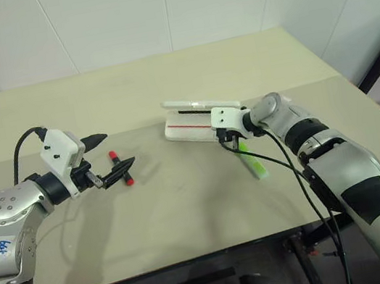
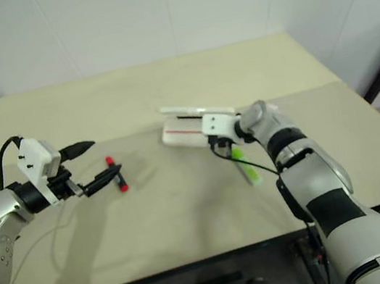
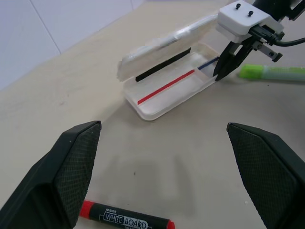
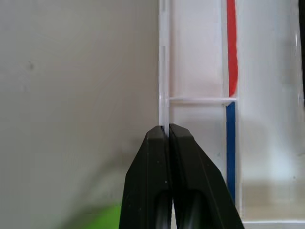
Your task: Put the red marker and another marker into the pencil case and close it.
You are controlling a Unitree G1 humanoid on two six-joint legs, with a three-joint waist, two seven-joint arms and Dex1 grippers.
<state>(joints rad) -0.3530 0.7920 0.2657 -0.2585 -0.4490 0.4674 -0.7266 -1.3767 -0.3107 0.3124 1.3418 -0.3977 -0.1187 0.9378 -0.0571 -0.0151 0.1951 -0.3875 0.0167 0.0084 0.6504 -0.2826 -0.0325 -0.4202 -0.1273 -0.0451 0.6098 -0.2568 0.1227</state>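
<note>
Currently my right end effector (image 4: 166,131) has its fingers pressed together on the near rim of the pencil case (image 1: 191,128); the right wrist view shows the tips meeting right at that thin white wall, so I read it as pinching the edge, though contact could be only a touch. The case sits open at centre frame on the desk (image 1: 187,209), lid tilted up behind, red-and-blue stripe visible inside.

My left end effector (image 1: 108,160) has its fingers spread wide, nothing between them. The red marker (image 1: 120,167) lies on the desk just beneath and past its tips, long axis running roughly toward the bottom of the frame. Left arm is clearly nearer to it.

The lime-green highlighter (image 1: 252,162) lies lower right of the case, beside my right wrist, angled down-right.
</note>
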